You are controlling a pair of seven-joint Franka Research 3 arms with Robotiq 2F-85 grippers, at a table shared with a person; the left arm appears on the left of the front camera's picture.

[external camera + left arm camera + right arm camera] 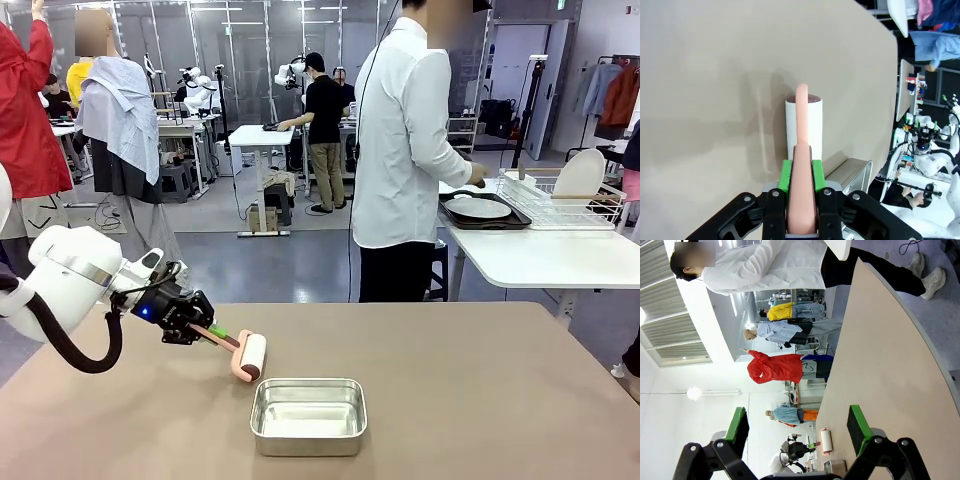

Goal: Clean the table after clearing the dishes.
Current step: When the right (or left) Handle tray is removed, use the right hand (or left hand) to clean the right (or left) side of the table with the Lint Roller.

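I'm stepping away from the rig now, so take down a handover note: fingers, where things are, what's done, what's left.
Left gripper: fingers shut on the lint roller's pink handle, roller head on or just above the table, beside the steel pan.
Right gripper: open, holding nothing.
Dishes: off the table; one plate lies on a dark tray on the white side table, by the person's hand.
Done: clearing.
Left: rolling the tabletop; whether any was rolled, cannot tell.

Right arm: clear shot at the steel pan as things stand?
Probably yes. The right fingers stand open and empty, and the pan sits unobstructed near the robot's edge; the roller, clamped in the left fingers, lies just beyond its left corner.
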